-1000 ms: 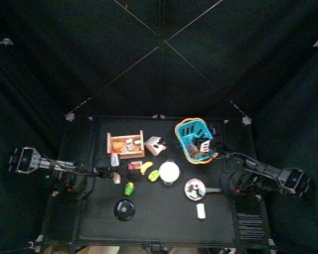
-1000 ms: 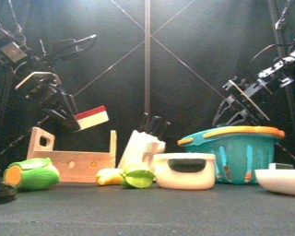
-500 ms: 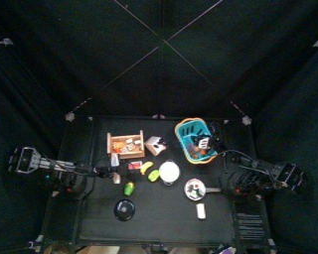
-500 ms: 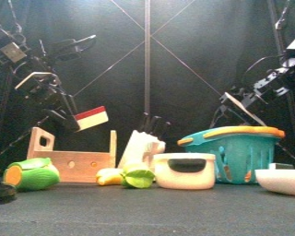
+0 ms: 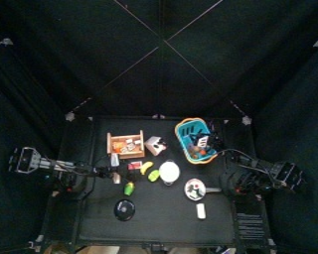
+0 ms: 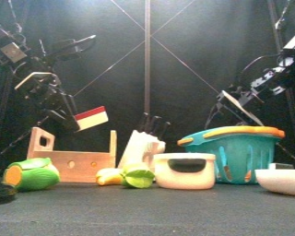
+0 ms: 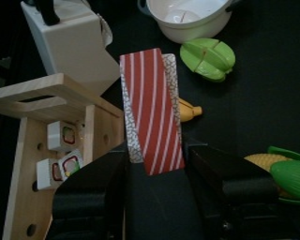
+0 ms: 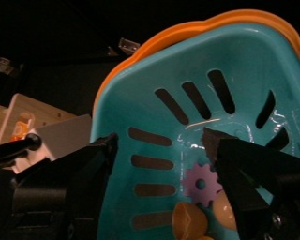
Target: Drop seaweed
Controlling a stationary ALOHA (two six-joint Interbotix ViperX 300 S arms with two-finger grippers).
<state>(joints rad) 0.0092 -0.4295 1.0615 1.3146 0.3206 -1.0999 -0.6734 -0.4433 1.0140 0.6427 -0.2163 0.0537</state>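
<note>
Seaweed: I cannot pick it out for certain in any view. No dark sheet or strip sits between either pair of jaws.

Right gripper (image 8: 159, 155): jaws spread fully apart and empty, hanging just above the open mouth of the teal basket (image 8: 202, 75). The basket stands toward the back right corner of the table (image 5: 155, 213).

Left gripper (image 7: 159, 159): clamped on a red-and-white striped piece (image 7: 153, 103), held in the air in front of the wooden rack (image 6: 70, 161) near the table's left side.

Step in hand, as a judgement: the release over the basket looks done, since the right jaws are wide and carry nothing. If so, the seaweed should lie inside the basket, below what I can see. The next move would call for lifting the right arm straight up, clear of the orange rim, without catching the basket wall.

What each view adds:
- The right wrist view looks into the basket and shows a purple flower-shaped piece (image 8: 202, 183) and an orange piece (image 8: 190, 220) at the bottom. The front view shows only the basket's outer wall.
- The front view shows the striped piece raised well above the table, which the top view is too small to show.
- The left wrist view shows the grip on the striped piece plainly.
</note>
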